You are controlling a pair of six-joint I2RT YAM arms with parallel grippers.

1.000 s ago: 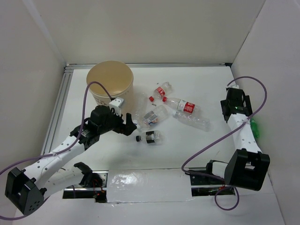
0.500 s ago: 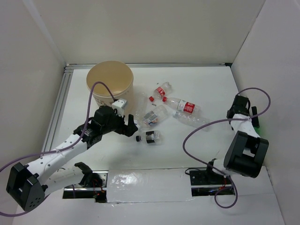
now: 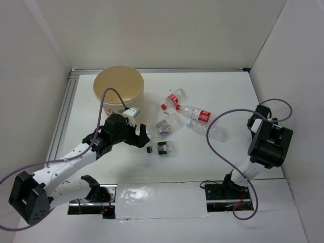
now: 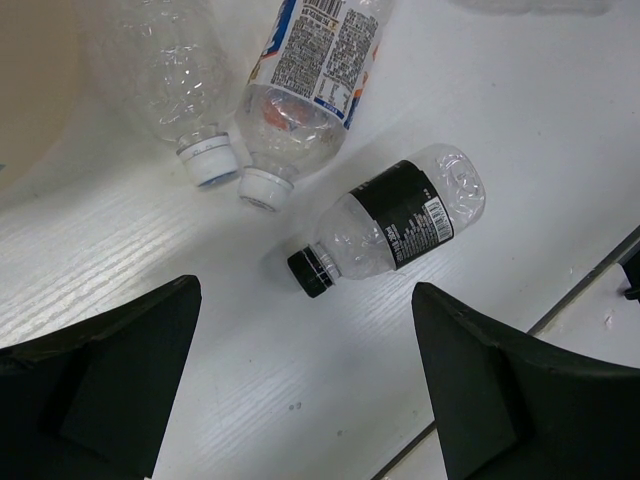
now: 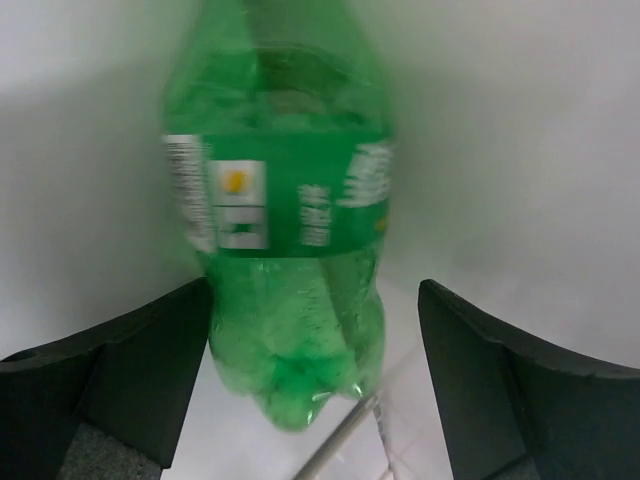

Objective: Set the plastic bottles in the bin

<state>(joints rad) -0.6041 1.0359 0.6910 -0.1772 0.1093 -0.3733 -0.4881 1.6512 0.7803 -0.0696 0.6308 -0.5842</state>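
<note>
Watching from the near edge, I'd worry first about the black-capped bottle (image 4: 395,232), lying on its side left of the table's middle. The left gripper (image 4: 305,290) hangs over it with jaws wide apart, holding nothing, and lines up nearer the cap than the body. Closing there could pinch the thin neck and let the round bottle squirt out or roll toward the near edge.

Over by the right edge, the right gripper (image 5: 315,290) has its jaws apart on either side of a green bottle (image 5: 285,200), and as far as I can tell it is not clamped on it. A wall stands just to the right, so a push that way may wedge the bottle or tip it. That arm's purple cable (image 3: 208,136) loops close to a clear bottle (image 3: 217,132) and might drag it.

Further back, two white-capped bottles (image 4: 310,80) lie side by side near the black-capped one, and a wide finger could knock them.

Farthest off, the bin (image 3: 107,105) stands near the far left corner, with no bottle showing inside. It looks light, so a low carry could clip its rim and topple it.
</note>
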